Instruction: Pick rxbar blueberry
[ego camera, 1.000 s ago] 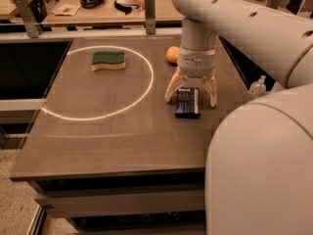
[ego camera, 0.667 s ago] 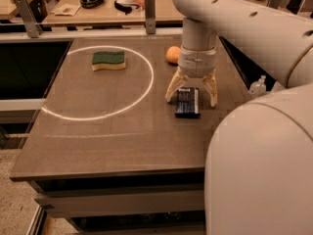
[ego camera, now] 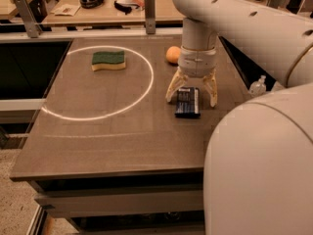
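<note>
The worktop (ego camera: pixel 122 141) is carrying three loose things, and the single claw (ego camera: pixel 191 101) is hanging low over it with both fingers spread wide, apparently to close on the bar's long sides. One green-and-yellow sponge (ego camera: pixel 108 60) is lying well to the claw's left. One rxbar blueberry (ego camera: pixel 187 104) is lying flat between its fingertips, not yet gripped, and one orange (ego camera: pixel 173 55) is sitting just behind it.

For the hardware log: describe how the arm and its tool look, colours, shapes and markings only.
The arm is made of smooth, rounded off-white shells dotted with small dark holes; no cables show. Its wrist is a pale cylinder with a ribbed collar. The tool, over the rxbar blueberry on the table, has two cream, curved, tapering fingers.
</note>
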You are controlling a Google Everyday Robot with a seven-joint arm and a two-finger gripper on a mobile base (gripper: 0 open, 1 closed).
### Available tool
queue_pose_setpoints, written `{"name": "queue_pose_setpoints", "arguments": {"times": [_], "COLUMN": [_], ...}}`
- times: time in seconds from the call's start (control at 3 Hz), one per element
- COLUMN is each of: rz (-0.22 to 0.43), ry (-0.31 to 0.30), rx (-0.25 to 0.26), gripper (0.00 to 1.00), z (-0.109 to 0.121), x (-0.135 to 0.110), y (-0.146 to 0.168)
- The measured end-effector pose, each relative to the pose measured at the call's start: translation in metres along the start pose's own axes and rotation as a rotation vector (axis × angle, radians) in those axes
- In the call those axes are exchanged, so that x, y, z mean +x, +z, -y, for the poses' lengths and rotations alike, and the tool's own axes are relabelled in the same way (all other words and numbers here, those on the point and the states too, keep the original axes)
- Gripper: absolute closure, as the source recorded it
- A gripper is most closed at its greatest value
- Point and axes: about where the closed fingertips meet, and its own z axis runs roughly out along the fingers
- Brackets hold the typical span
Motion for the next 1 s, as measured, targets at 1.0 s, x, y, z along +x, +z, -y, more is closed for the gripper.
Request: {"name": "queue_pose_setpoints", "arguments": {"times": [1.0], "rz": [0.0], "ry": [0.004], "rx": [-0.002], "gripper": [0.52], "z": [-0.0016], "x": [0.0003], "y": [-0.0007]}}
